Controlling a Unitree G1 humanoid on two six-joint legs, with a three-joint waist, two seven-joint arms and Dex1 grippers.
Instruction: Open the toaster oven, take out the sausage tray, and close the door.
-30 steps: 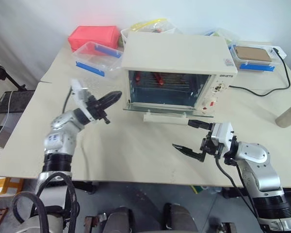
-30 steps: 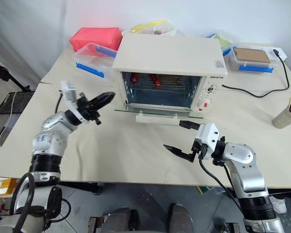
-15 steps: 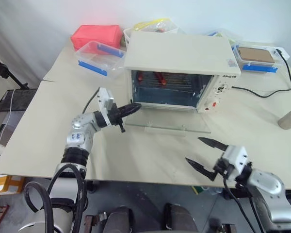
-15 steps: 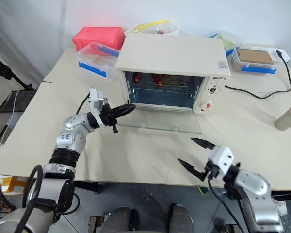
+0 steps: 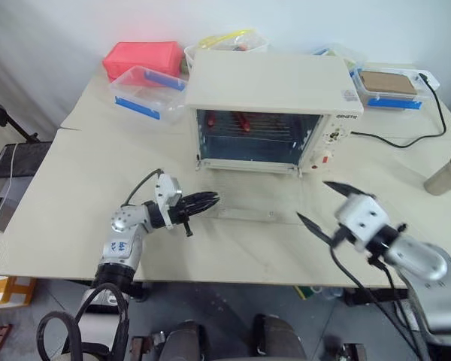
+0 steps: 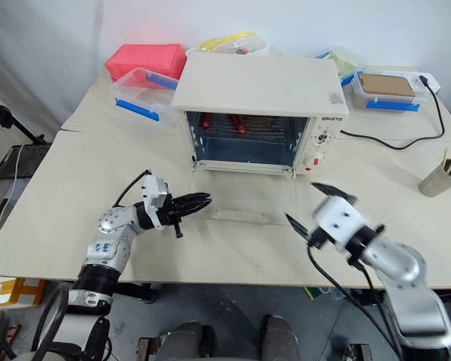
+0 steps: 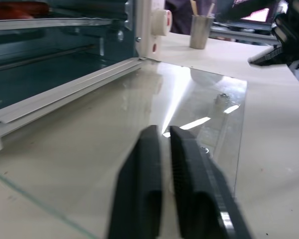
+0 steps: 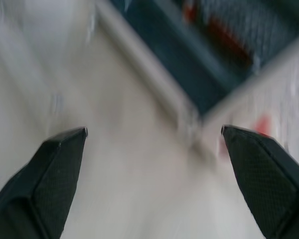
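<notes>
Oven door (image 5: 244, 213) lay flat on the worktop (image 5: 75, 180), fully down, so we judged the opening step done. Our left hand (image 5: 208, 200) hovered at the door's left edge, its fingers (image 7: 144, 164) nearly together with a thin gap and nothing between them. Our right hand (image 5: 325, 202) hung near the door's right end, fingers spread wide and empty. Beyond them stood the oven (image 5: 267, 113), and the tray (image 5: 244, 120) with its sausages sat on the upper rack at the back. Next, we judged, a hand had to reach over the glass, go in level and take the tray's front rim.
</notes>
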